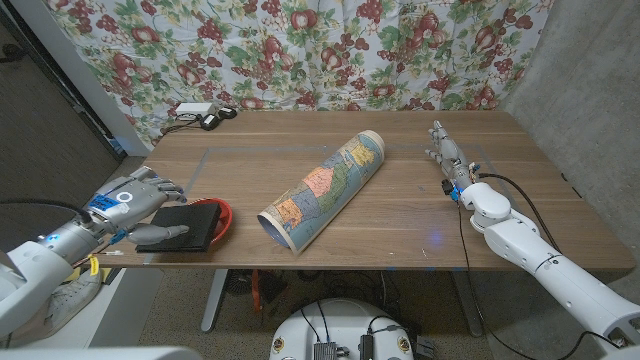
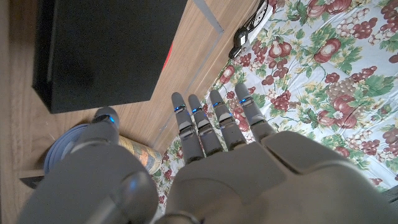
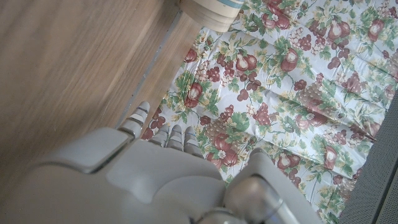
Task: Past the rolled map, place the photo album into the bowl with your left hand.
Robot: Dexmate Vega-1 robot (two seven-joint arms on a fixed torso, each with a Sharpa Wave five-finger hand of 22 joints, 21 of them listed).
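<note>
Head view: left hand [image 1: 135,205] beside black photo album [image 1: 185,228], which lies atop red bowl [image 1: 222,215], thumb over album's top; rolled map [image 1: 322,192] mid-table. Right hand [image 1: 450,160] idle, fingers straight.

Left wrist view: fingers [image 2: 217,121] spread, gripping nothing. Risk: album overhangs the rim, a nudge could tip it off.

Right wrist view: nothing held.

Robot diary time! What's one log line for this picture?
left hand open beside photo album | album lying on red bowl | rolled map mid-table | right hand open, idle
</note>
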